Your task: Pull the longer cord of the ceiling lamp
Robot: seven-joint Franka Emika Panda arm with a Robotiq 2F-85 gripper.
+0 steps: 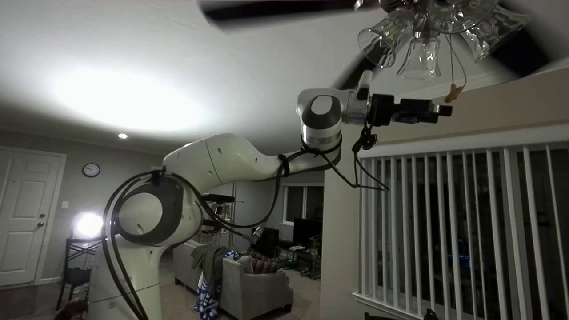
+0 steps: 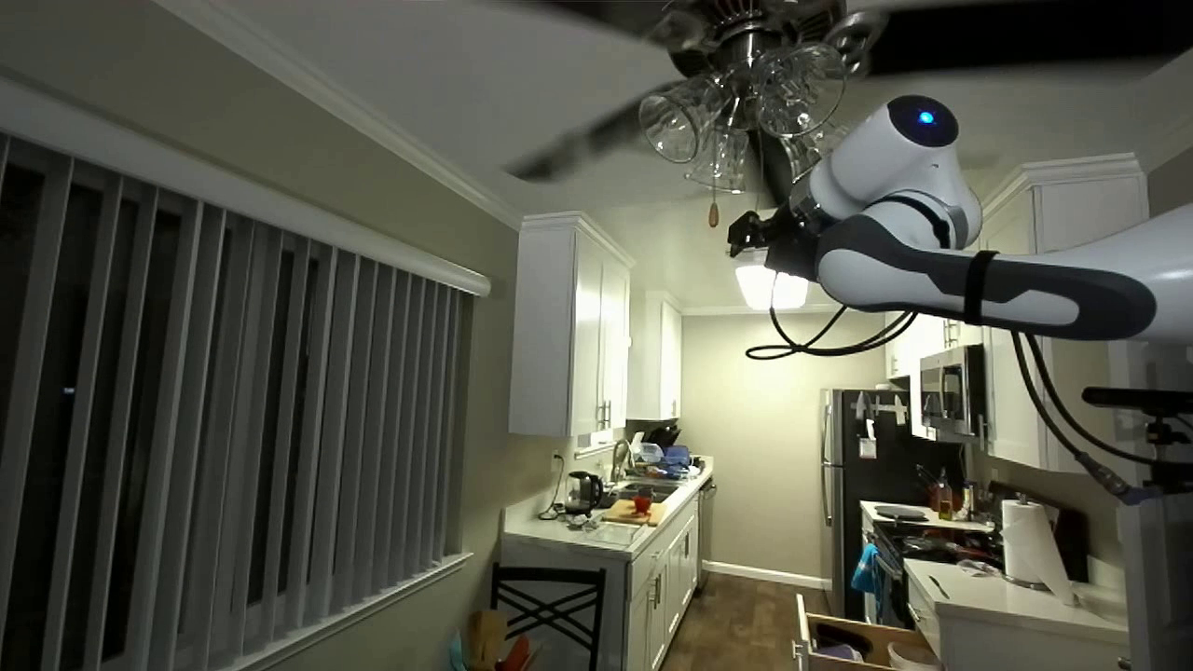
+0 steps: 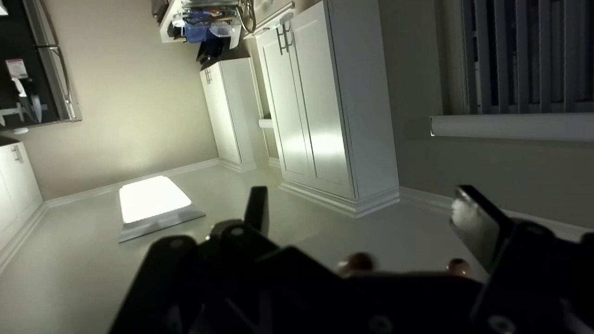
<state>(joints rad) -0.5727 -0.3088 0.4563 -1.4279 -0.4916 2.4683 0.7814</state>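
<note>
The ceiling lamp (image 1: pixel 420 55) is a fan light with clear-looking glass shades; it also shows in an exterior view (image 2: pixel 803 90). Thin pull cords (image 1: pixel 452 58) hang from it, with tan knobs (image 1: pixel 453 94) that nearly overlap. A tan knob also hangs in an exterior view (image 2: pixel 714 214). In the wrist view two brown knobs (image 3: pixel 358 262) (image 3: pixel 458 266) show just over the gripper's dark body. I cannot tell which is on the longer cord. My gripper (image 1: pixel 444 110) is open and empty, slightly below the knobs; its spread fingers show in the wrist view (image 3: pixel 369 213).
Dark fan blades (image 1: pixel 275 10), blurred, spread around the lamp above my arm. A window with vertical blinds (image 1: pixel 444 222) is on the wall. White cabinets (image 2: pixel 570 326) and a bright ceiling light (image 2: pixel 772 284) are beyond the gripper. Loose cables (image 1: pixel 355 178) hang below the wrist.
</note>
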